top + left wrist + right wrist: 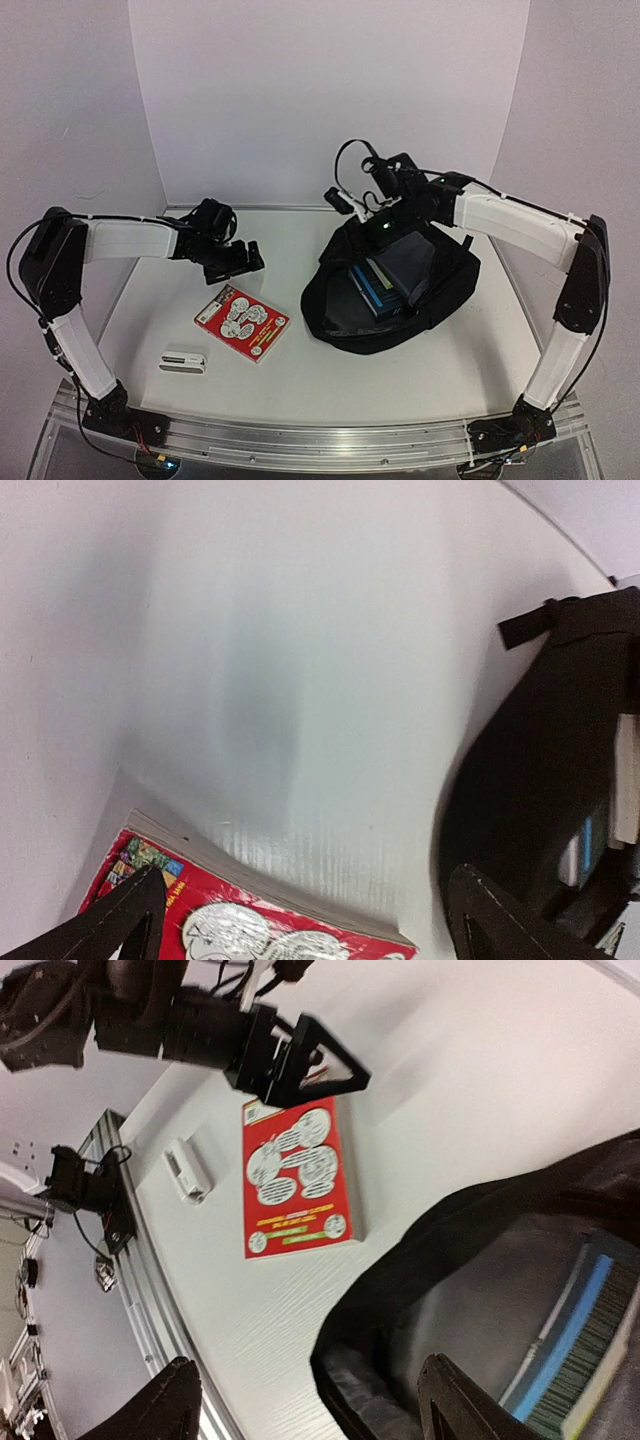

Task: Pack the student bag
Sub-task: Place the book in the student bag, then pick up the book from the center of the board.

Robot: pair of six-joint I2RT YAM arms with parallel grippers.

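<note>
Bag (345, 325) is lying open, right of centre on the table (400, 390), books (378, 288) inside. It's looking soft and floppy, so you're probably wanting the rim. Right gripper (310, 1362) is hanging spread over that rim, pinching nothing. Left gripper (305, 880) is hovering spread and empty over the red book (242, 322).

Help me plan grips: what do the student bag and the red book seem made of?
The student bag looks like soft, matte black fabric: its rim slumps and folds. The red book seems paper with a printed cover; page edges show along its side.
</note>
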